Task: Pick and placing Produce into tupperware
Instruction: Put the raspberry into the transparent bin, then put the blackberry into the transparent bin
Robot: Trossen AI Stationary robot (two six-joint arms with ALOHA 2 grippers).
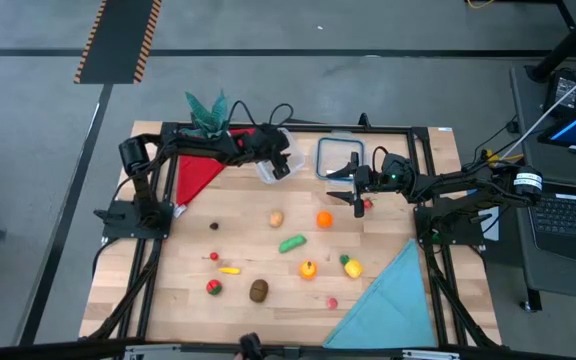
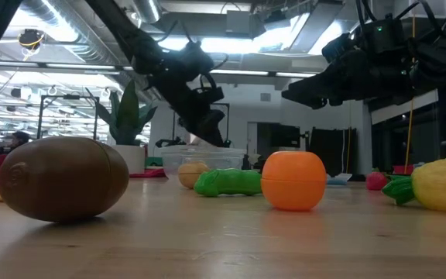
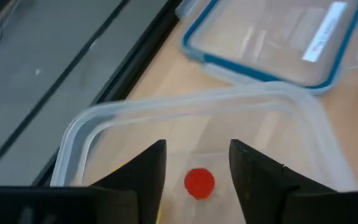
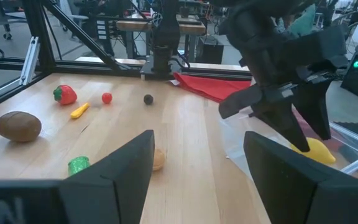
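Observation:
The clear tupperware (image 1: 268, 165) stands at the table's far side, left of its blue-rimmed lid. My left gripper (image 3: 197, 149) hangs open just above it, fingers pointing down into its mouth. A small red piece (image 3: 199, 183) lies on its bottom, and a yellow piece (image 4: 316, 150) shows inside in the right wrist view. My right gripper (image 1: 358, 198) is open and empty above the table, right of the tupperware and just in front of the lid, beside a small red fruit (image 1: 368, 206). Loose produce lies on the table: a beige piece (image 1: 276, 217), an orange (image 1: 324, 220) and a green pod (image 1: 291, 242).
The flat lid (image 1: 340, 158) lies right of the tupperware. A red cloth (image 1: 200, 172) lies far left and a blue cloth (image 1: 388, 300) near right. A brown fruit (image 1: 258, 290), a strawberry (image 1: 213, 287), yellow corn (image 1: 351, 266) and other small pieces lie toward the near edge. A potted plant (image 1: 206, 108) stands at the back.

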